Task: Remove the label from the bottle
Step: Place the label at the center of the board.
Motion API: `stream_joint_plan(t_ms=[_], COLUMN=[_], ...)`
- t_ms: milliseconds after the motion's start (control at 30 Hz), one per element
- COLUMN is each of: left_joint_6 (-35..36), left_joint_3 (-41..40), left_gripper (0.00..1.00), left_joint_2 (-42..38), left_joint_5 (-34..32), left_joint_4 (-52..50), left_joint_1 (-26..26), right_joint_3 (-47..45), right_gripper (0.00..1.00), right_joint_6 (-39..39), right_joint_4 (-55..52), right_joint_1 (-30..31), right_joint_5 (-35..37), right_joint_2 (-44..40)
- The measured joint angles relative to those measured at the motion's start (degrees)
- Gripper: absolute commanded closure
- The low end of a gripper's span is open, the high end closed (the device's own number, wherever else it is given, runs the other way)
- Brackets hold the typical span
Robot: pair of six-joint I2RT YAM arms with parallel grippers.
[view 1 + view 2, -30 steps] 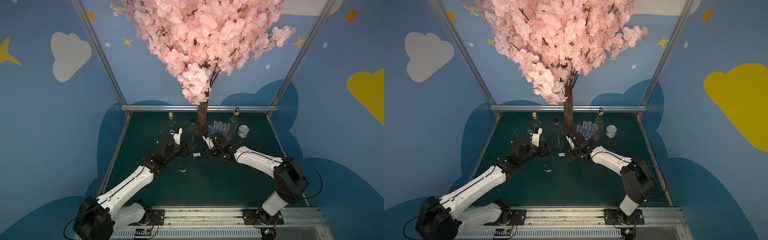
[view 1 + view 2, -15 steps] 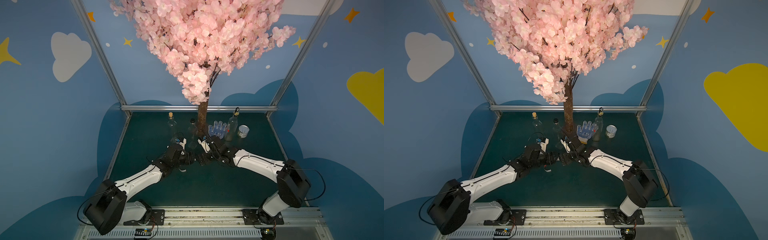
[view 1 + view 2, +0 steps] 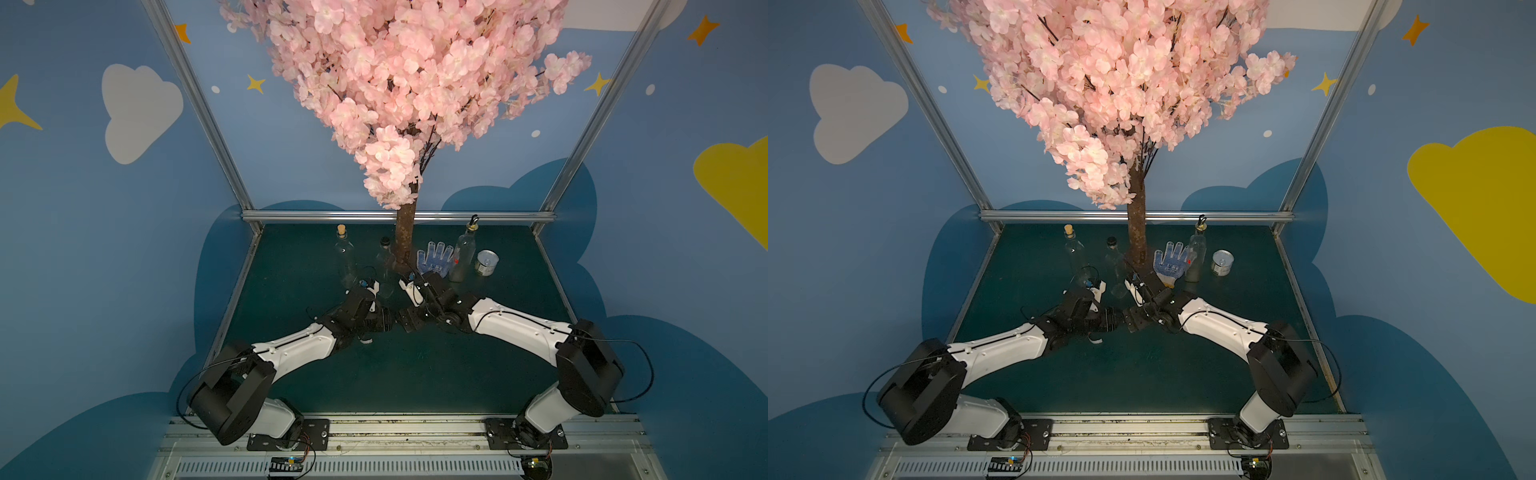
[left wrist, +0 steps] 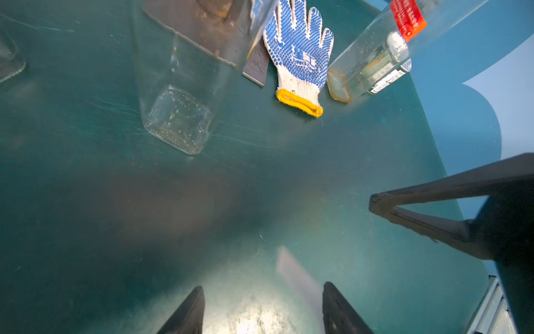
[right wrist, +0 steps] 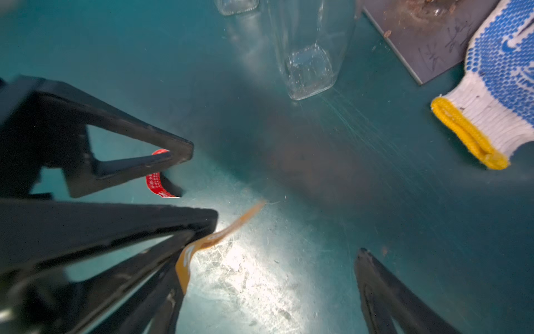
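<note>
An orange label strip [image 5: 222, 232] hangs where my two grippers meet, low over the green table. It clings beside one finger of the left gripper [image 4: 263, 289], whose jaws stand apart with nothing pinched; there the label [image 4: 291, 269] looks pale and blurred. My right gripper [image 5: 271, 263] is wide open, one finger [image 4: 381, 204] beside the left jaws. In both top views the left gripper [image 3: 390, 326] and right gripper [image 3: 405, 324] almost touch. A clear square bottle [image 3: 385, 270] behind them shows no label. A taller bottle [image 3: 463, 257] carries a red label.
A curled red label scrap [image 5: 156, 185] lies on the table under the left arm. At the back stand a corked bottle [image 3: 344, 257], the tree trunk [image 3: 405, 241] on its metal plate [image 5: 427, 43], a blue-dotted glove [image 3: 434, 259] and a tin can [image 3: 487, 262].
The left arm has swung from the back-left bottles toward the table's centre and met the right gripper. The right gripper moved slightly nearer and opened a little wider.
</note>
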Motion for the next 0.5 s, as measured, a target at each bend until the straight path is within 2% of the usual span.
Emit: stream_joint_plan(t_ms=[333,500], left_joint_6=[0.6,1.1], left_joint_3=[0.3,-1.3], left_gripper=[0.36,0.36], left_joint_2=[-0.5,-6.4], left_joint_5=[-0.2,-1.7], left_joint_4=[-0.9,-1.2], left_joint_1=[-0.1,-0.1], right_joint_3=[-1.6,-3.1], right_gripper=[0.09,0.09], right_joint_6=[1.9,2.9], right_joint_4=[1.4,1.4], right_joint_1=[-1.0,-1.6], right_joint_5=[1.0,2.0], right_joint_2=[-6.3,-6.3])
